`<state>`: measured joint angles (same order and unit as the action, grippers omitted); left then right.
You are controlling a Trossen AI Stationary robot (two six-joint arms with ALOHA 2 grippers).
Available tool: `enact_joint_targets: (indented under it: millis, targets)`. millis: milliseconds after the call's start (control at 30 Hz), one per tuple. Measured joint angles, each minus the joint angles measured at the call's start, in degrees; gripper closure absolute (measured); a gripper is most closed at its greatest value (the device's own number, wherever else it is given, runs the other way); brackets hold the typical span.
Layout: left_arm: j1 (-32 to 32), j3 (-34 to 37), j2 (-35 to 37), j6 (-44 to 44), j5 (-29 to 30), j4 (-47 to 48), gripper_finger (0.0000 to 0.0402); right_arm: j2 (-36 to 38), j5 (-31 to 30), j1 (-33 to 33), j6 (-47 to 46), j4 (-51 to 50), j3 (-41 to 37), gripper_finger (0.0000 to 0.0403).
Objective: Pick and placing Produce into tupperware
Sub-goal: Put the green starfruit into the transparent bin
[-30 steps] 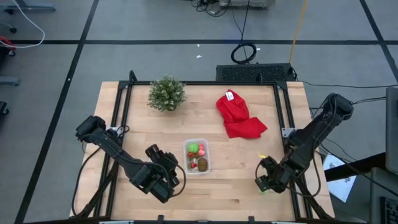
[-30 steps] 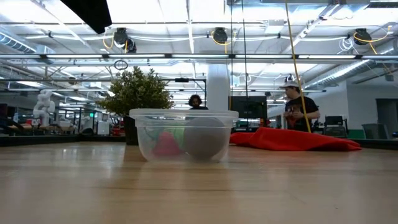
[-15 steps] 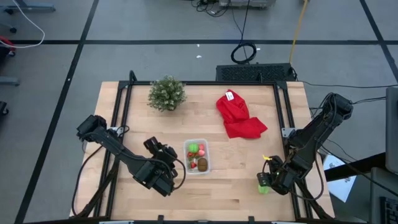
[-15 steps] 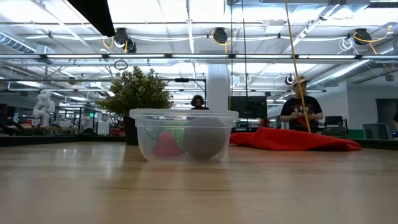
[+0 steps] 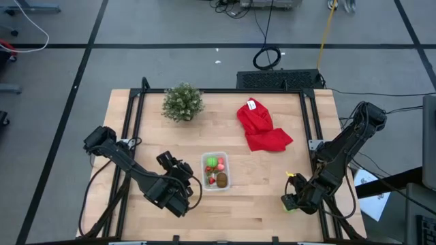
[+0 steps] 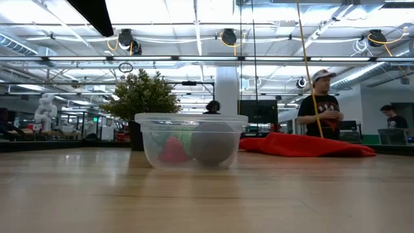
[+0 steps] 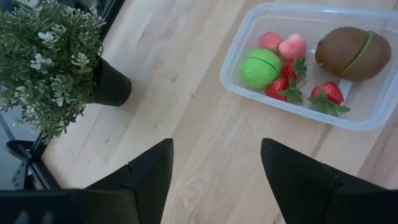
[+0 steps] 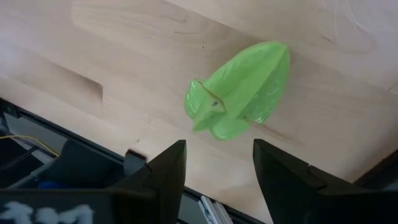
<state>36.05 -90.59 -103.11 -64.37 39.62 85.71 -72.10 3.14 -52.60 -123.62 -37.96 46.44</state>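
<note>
The clear tupperware (image 5: 216, 170) stands near the table's middle and holds a brown oval (image 7: 353, 53), a green ball (image 7: 261, 67), red strawberries (image 7: 326, 98) and pink pieces (image 7: 283, 43). My left gripper (image 5: 178, 169) hovers open just left of the tub, touching nothing. One green piece (image 8: 239, 90) lies on the wood by the table's right near corner (image 5: 288, 203). My right gripper (image 5: 293, 199) hangs open over it, with its fingers (image 8: 168, 168) short of the piece and not touching it.
A potted bushy plant (image 5: 182, 102) stands at the far left and a red cloth (image 5: 262, 127) lies at the far right. The table's metal frame rail (image 5: 315, 136) runs close beside my right gripper. People stand in the room behind the table (image 6: 321, 103).
My right gripper has barely moved. The people in the room behind have walked about.
</note>
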Motion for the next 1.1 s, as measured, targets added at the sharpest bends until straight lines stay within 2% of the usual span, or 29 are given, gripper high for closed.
enact_joint_targets:
  millis: [200, 433, 500, 667, 800, 933, 1033, 1100]
  targets:
    - [0.6, 0.0, 0.0, 0.1, 0.0, 0.0, 0.0154, 0.0, 0.0, 0.0, -0.3, 3.7, -1.8, 0.0227]
    - [1.2, 0.0, 0.0, -0.2, 0.8, 0.0, 0.0154, 0.0, -0.1, 0.0, 2.6, 23.9, -7.9, 0.0227]
    - [1.2, 0.0, 0.0, -0.3, 0.9, -0.1, 0.0154, 0.0, -0.3, 0.0, 0.9, 28.0, -9.6, 0.0227]
    - [1.2, 0.0, 0.0, -0.2, 1.0, -0.3, 0.0155, 0.0, -6.4, -0.4, -7.8, 27.3, -10.4, 0.0227]
    - [1.2, 0.0, 0.0, -0.3, 1.0, -0.3, 0.0154, 0.0, -7.9, -0.4, -8.5, 30.5, -9.8, 0.0227]
    - [1.2, 0.0, 0.0, -0.3, 1.0, -0.3, 0.0155, 0.0, -8.7, -0.4, -9.2, 33.3, -6.1, 0.0227]
    - [1.2, 0.0, 0.0, -0.2, 1.1, -0.3, 0.0154, 0.0, -11.3, -0.4, -9.1, 30.3, -1.4, 0.0227]
    - [1.2, 0.0, 0.0, -0.2, 1.6, -0.3, 0.0154, 0.0, -12.3, -0.7, -9.8, 23.3, 2.8, 0.0227]
